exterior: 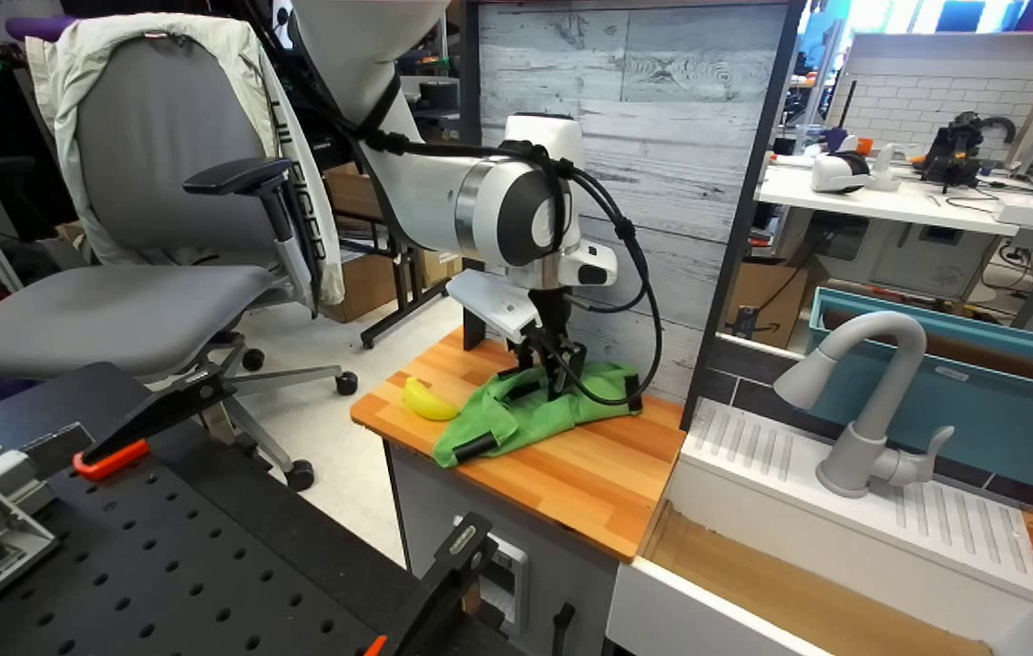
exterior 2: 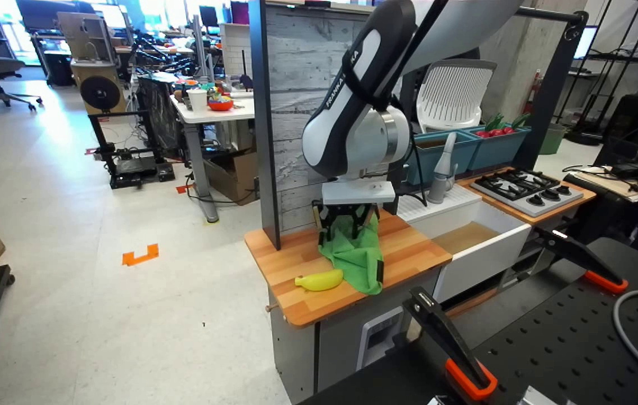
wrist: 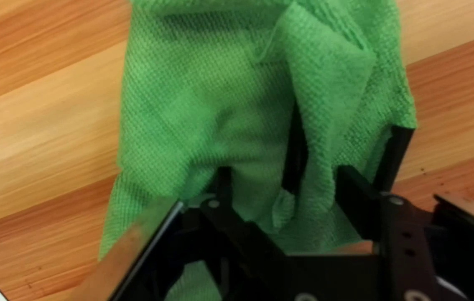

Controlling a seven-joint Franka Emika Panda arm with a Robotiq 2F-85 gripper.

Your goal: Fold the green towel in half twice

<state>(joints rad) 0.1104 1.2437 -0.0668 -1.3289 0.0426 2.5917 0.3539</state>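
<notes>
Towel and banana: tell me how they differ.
The towel is green with black strips; the banana is yellow. The towel is larger and rumpled, the banana small, smooth and curved. The tool stands open at the towel, apart from the banana. Both lie on the wooden tabletop.

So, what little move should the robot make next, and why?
Probably lift the gripper straight up: its jaws stand apart with the towel lying unpinched between them, and the fingers are down in its folds, so moving sideways might drag it.
</notes>
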